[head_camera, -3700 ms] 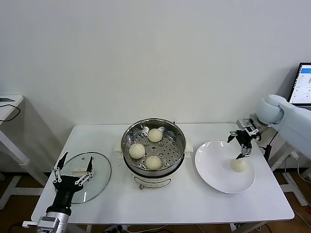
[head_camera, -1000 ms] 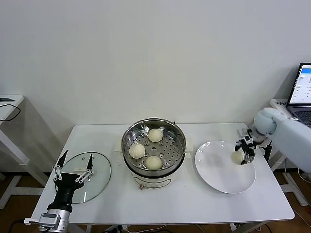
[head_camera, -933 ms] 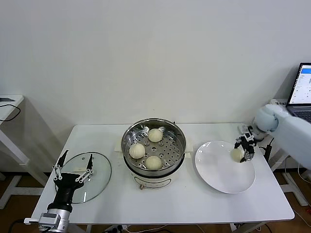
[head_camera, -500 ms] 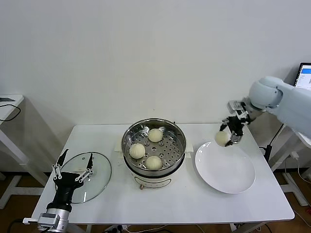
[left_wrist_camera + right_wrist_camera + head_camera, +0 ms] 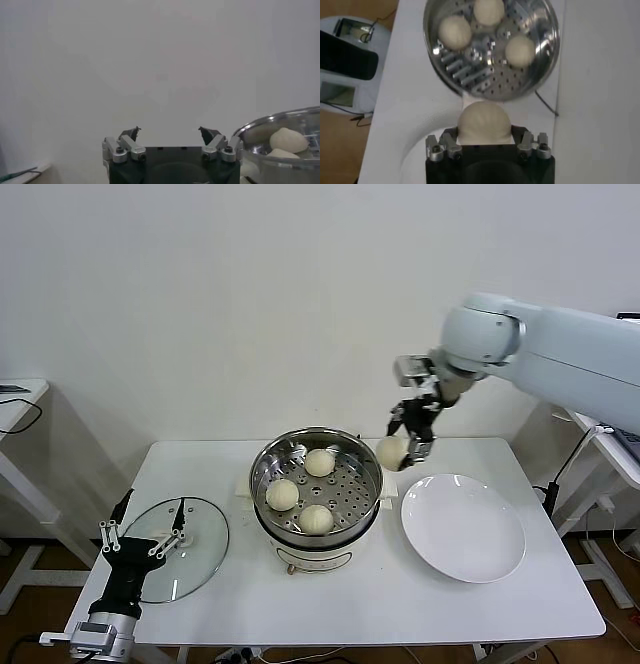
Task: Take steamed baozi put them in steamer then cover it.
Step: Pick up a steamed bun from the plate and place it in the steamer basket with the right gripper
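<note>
Head view shows the right pincer (image 5: 409,440), right of centre, closed on the fourth baozi (image 5: 391,451) just above the steamer (image 5: 316,484) rim; three buns (image 5: 283,494) already sit inside, so only this drop and the covering remain. The cover (image 5: 177,547) lies at lower left on the tabletop (image 5: 350,604), by the idle, wide-open left pincer (image 5: 145,536); the emptied plate (image 5: 463,527) at right blocks nothing.

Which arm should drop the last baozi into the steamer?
Right. The right hand already grips the fourth baozi in the air beside the steamer rim. The left hand is open and empty by the glass lid.
</note>
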Controlling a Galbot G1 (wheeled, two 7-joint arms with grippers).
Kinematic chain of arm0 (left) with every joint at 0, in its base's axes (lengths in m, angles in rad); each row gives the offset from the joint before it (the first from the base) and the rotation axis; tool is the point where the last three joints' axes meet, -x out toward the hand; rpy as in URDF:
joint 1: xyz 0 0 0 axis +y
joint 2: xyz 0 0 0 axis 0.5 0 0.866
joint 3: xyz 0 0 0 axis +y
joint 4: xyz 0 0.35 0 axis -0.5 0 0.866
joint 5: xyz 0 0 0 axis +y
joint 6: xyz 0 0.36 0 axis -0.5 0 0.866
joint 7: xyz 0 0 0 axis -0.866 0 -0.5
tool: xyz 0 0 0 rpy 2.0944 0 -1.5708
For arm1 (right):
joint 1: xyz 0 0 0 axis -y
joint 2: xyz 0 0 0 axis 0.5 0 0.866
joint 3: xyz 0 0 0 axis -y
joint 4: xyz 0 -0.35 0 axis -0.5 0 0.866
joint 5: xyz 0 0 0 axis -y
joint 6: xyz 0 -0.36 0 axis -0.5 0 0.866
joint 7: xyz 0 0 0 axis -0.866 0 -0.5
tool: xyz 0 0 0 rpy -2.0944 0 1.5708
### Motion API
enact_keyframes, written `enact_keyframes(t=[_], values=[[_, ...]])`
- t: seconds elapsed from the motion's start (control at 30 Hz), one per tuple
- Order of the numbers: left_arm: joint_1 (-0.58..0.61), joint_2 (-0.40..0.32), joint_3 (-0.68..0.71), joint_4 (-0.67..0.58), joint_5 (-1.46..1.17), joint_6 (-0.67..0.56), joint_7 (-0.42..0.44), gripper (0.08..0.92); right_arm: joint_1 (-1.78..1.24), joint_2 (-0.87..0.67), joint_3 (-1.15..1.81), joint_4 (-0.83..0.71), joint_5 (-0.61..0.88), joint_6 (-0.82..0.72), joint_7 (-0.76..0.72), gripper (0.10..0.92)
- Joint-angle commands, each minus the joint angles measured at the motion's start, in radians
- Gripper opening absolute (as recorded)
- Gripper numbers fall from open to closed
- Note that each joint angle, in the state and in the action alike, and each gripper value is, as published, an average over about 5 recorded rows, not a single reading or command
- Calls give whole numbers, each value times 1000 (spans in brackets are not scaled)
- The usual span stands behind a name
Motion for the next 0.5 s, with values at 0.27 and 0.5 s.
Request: enact_keyframes(t=[0.27, 0.5], values=[[-6, 5, -13, 8, -8, 1, 3, 823, -166, 230, 19, -150, -63, -38, 14, 704], [-10, 7, -15, 19, -9, 2, 3, 823, -245, 236, 61, -247, -129, -22, 7, 704]])
